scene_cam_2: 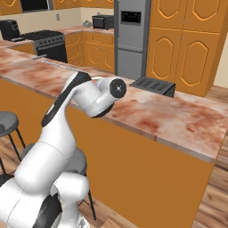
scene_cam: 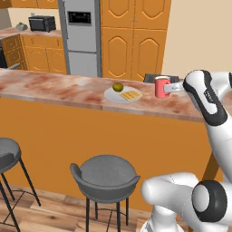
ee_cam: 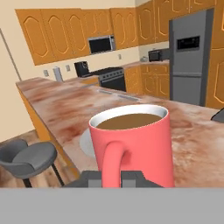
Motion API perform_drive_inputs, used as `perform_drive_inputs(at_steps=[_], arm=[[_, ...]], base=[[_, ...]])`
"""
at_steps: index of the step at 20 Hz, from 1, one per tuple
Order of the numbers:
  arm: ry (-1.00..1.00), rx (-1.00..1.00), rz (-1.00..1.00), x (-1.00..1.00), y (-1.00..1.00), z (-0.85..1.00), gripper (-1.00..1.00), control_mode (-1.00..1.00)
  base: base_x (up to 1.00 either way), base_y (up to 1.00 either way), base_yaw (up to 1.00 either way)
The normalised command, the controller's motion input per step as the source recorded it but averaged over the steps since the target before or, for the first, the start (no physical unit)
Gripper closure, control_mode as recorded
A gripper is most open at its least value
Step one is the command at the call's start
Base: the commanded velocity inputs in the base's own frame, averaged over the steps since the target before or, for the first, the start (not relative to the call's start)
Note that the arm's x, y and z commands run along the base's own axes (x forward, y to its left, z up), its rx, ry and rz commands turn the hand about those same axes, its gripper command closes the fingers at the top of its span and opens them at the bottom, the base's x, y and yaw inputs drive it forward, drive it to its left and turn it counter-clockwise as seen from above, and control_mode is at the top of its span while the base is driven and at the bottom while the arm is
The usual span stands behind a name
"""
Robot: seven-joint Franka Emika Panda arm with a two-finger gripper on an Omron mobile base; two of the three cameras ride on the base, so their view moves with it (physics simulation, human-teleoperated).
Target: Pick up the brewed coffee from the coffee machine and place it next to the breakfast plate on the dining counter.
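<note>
the red mug of coffee [scene_cam: 161, 87] stands upright just right of the breakfast plate [scene_cam: 110, 95] over the dining counter [scene_cam: 54, 90].

Red mug [ee_cam: 140, 144], brown coffee; white plate [scene_cam: 110, 94]; reddish-brown marbled counter [scene_cam: 59, 88], orange front.

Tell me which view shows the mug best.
The hand view: the mug sits close up, handle toward the camera, coffee visible at the rim, claw shut on the handle. The left base view shows it small, over the counter right of the plate. In the right base view I can't make it out.
</note>
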Motion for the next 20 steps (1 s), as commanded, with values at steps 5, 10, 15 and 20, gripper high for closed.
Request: perform_drive_inputs(at_steps=[5, 10, 15, 20], arm=[[-0.01, 0.00, 0.00, 0.29, 0.00, -0.44, 1.00, -1.00], [0.00, 0.00, 0.00, 0.46, 0.00, -0.33, 1.00, -1.00], [0.00, 0.00, 0.00, 0.52, 0.00, -0.16, 1.00, -1.00], [0.06, 0.00, -0.02, 0.34, -0.18, -0.02, 1.00, -1.00]], base=[[0.00, 0.00, 0.00], [0.00, 0.00, 0.00], [0.00, 0.00, 0.00], [0.00, 0.00, 0.00]])
